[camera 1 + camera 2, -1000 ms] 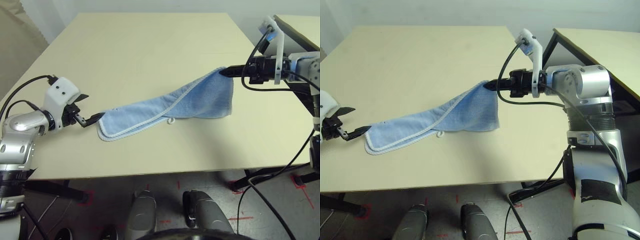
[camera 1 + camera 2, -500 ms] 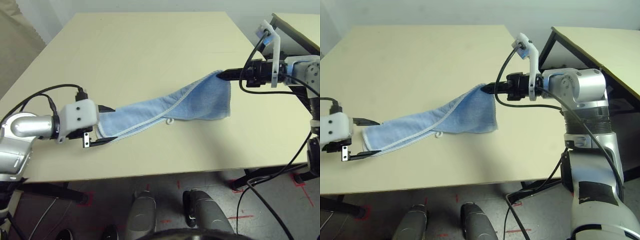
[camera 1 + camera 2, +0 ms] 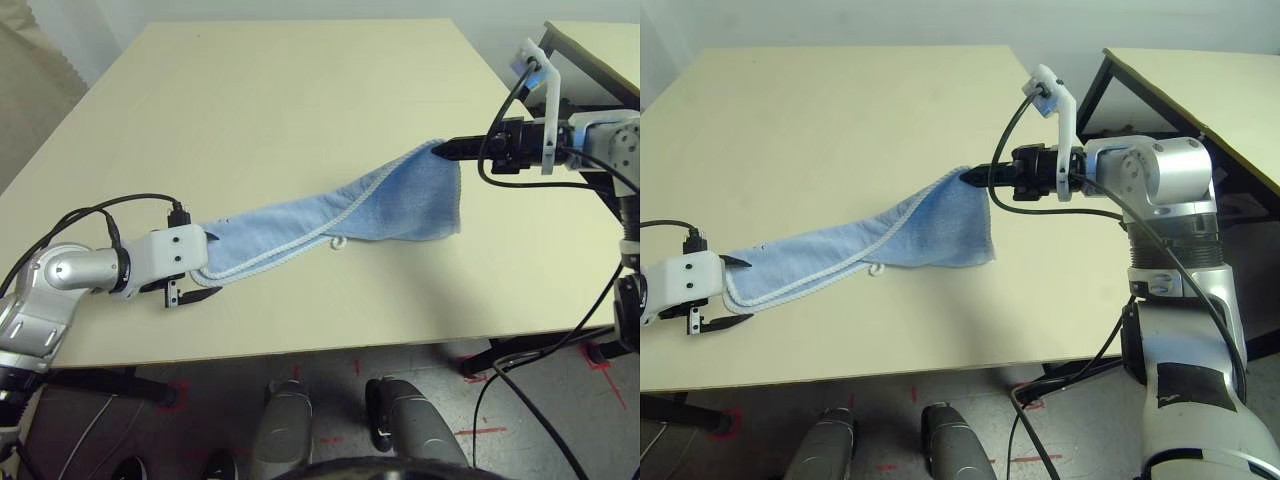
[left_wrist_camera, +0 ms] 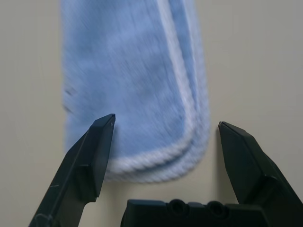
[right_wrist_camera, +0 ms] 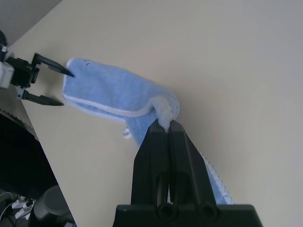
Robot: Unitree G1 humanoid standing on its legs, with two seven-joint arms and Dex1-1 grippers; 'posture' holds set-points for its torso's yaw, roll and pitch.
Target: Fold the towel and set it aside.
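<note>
Lying w/ one towel end between open left jaws, other pinched by right.

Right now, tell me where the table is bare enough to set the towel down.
The far half of the table, beyond the towel, is bare. A narrower bare strip runs between the towel and the near edge. The middle band is taken: the towel stretches from the left hand up to the right hand.
</note>
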